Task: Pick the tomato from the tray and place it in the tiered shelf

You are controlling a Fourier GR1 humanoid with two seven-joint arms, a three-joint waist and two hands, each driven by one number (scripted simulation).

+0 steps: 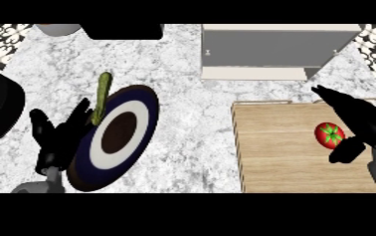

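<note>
A red tomato (329,134) with a green stem lies on the wooden tray (283,150) at the right. My right hand (351,116) is beside it on the right, open, with fingers stretched past the tomato's far side and the thumb (343,152) just below it. The grey and white tiered shelf (275,51) stands behind the tray. My left hand (55,133) rests open at the lower left, fingers up, beside a plate.
A dark blue plate (117,135) with a white ring and brown centre lies at the left. A green vegetable stick (102,95) lies at its far edge. A dark object (9,105) sits at the left edge, a black block (125,31) at the back.
</note>
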